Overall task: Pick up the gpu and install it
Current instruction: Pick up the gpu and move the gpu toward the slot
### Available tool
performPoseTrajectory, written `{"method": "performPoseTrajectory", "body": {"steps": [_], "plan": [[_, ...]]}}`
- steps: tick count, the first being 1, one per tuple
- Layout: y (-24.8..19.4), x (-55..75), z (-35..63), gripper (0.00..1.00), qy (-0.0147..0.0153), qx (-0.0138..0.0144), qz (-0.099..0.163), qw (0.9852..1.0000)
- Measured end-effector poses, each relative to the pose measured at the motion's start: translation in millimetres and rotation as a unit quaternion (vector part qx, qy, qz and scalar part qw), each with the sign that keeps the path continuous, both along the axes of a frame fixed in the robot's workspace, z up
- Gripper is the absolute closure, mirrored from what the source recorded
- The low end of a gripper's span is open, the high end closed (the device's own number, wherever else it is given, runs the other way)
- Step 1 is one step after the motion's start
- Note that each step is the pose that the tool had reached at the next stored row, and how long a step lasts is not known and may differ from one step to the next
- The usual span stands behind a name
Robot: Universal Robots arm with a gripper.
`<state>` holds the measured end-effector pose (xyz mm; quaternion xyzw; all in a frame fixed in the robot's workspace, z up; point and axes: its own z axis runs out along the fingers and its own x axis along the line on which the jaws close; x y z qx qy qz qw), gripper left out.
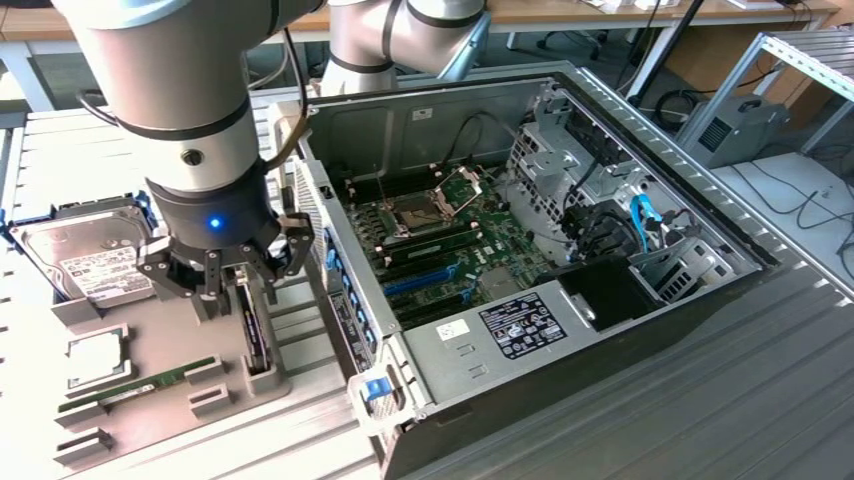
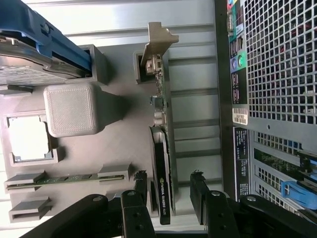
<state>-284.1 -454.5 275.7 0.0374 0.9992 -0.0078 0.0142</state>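
Observation:
The gpu (image 1: 254, 335) stands on its long edge in a slot of the grey parts holder (image 1: 174, 345), just beside the open computer case (image 1: 534, 250). In the wrist view the gpu (image 2: 161, 173) is seen edge-on, black with white lettering, and its silver bracket (image 2: 157, 43) sits at the far end. My gripper (image 1: 230, 292) hovers right above the card's near end. It is open, with one of its fingers (image 2: 141, 182) on either side of the card and a gap on each side (image 2: 169, 182). Nothing is held.
On the holder lie a silver hard drive (image 1: 94, 265) in a blue carrier, a CPU (image 1: 94, 358) and a green RAM stick (image 1: 134, 385). The case's perforated rear panel (image 2: 277, 74) stands close beside the card. Inside the case the motherboard (image 1: 441, 235) shows blue slots.

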Motion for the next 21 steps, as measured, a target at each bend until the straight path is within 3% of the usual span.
{"method": "performPoseTrajectory", "body": {"steps": [15, 17, 21], "plan": [[0.6, -1.7, -6.4, 0.52, 0.0000, 0.0000, 0.000, 1.0000], [1.8, -1.8, -7.0, 0.52, 0.0000, 0.0000, 0.000, 1.0000], [9.3, -2.0, -8.2, 0.52, 0.0000, 0.0000, 0.000, 1.0000]]}}
